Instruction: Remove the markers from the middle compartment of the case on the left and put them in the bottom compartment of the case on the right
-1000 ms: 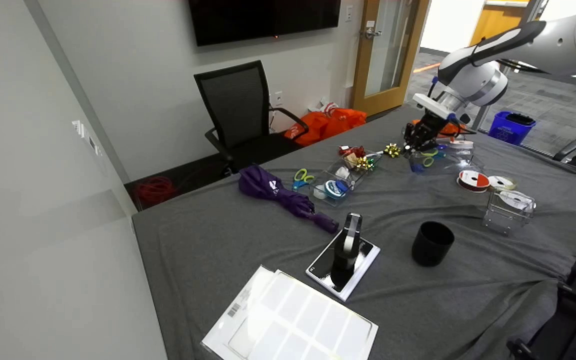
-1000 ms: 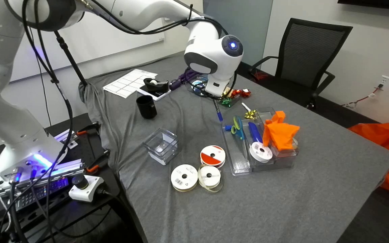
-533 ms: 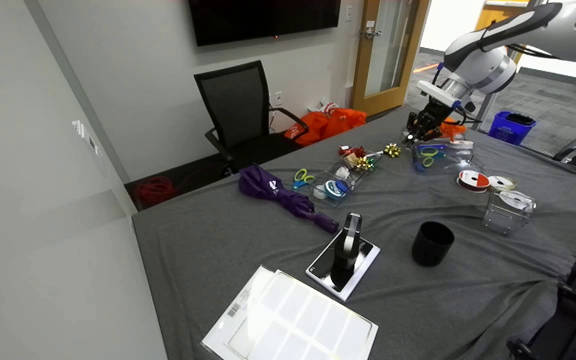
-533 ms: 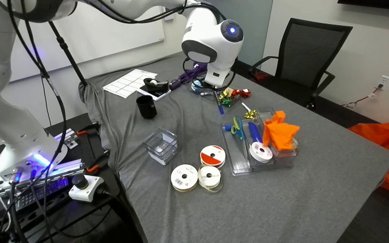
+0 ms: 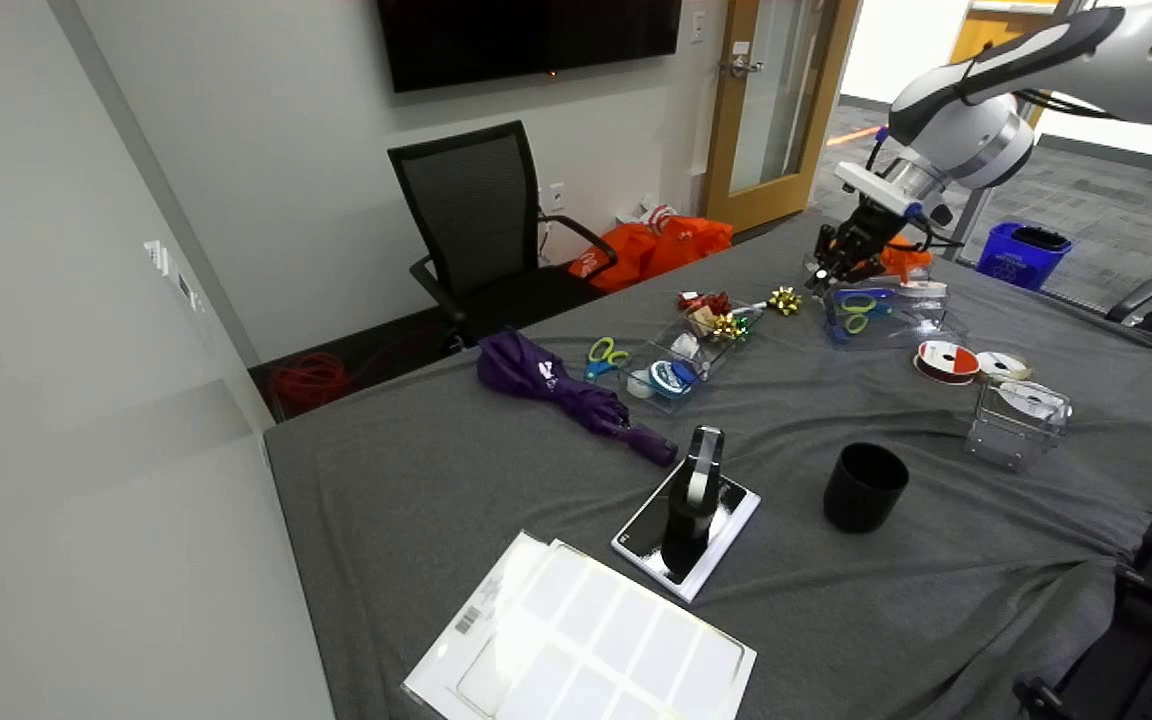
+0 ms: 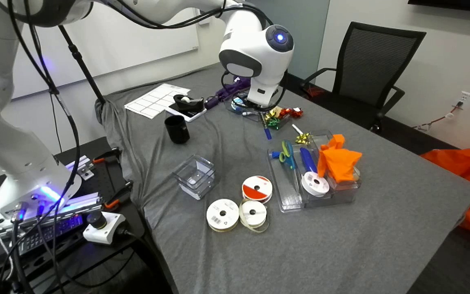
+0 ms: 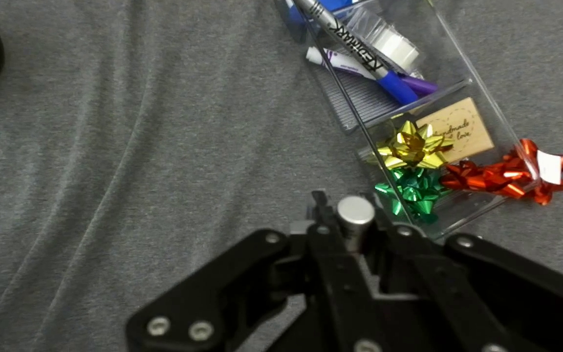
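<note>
My gripper (image 7: 347, 208) is shut on a silver marker (image 7: 356, 215), seen end-on between the fingertips. In an exterior view this marker (image 6: 264, 125) hangs upright, blue cap down, above the table between the cases. The left case (image 7: 494, 110) is see-through. Its middle compartment holds a silver marker with a blue cap (image 7: 355, 46) and a white marker with a purple end (image 7: 345, 61). The right case (image 6: 290, 192) is see-through and holds scissors (image 6: 288, 154), a long blue object (image 6: 308, 160) and an orange cloth (image 6: 340, 161). My fingertips are hidden behind the wrist in that view.
Bows (image 7: 413, 146) and a wooden block (image 7: 457, 129) lie in the left case's end compartment. A white stick (image 6: 297, 129) and gold bow (image 6: 303, 139) lie by the right case. Ribbon spools (image 6: 222, 214), a see-through box (image 6: 194, 177) and a black mug (image 6: 177, 128) stand nearer the base.
My gripper has risen slightly with the marker in it. In the last half second it has hardly moved. The cases have not moved.
</note>
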`<control>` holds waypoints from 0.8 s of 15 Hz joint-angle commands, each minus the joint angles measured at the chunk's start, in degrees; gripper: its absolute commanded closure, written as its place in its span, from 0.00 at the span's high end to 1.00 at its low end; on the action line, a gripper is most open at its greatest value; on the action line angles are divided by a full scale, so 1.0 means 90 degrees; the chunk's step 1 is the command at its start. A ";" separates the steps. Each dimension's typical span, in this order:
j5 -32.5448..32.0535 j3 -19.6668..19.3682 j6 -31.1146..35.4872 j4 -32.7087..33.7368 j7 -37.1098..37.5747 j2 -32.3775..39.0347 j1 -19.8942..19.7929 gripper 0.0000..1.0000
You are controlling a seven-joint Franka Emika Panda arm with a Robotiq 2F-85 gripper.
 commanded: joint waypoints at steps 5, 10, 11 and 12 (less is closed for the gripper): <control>-0.0274 -0.0452 0.0789 -0.0204 0.1500 -0.0083 0.0148 0.04; -0.0678 -0.0492 0.0750 0.0018 0.2393 0.0161 -0.0058 0.04; -0.0764 -0.0476 0.0701 0.0073 0.2402 0.0231 -0.0124 0.04; -0.0784 -0.0408 0.0680 0.0140 0.2255 0.0312 -0.0229 0.04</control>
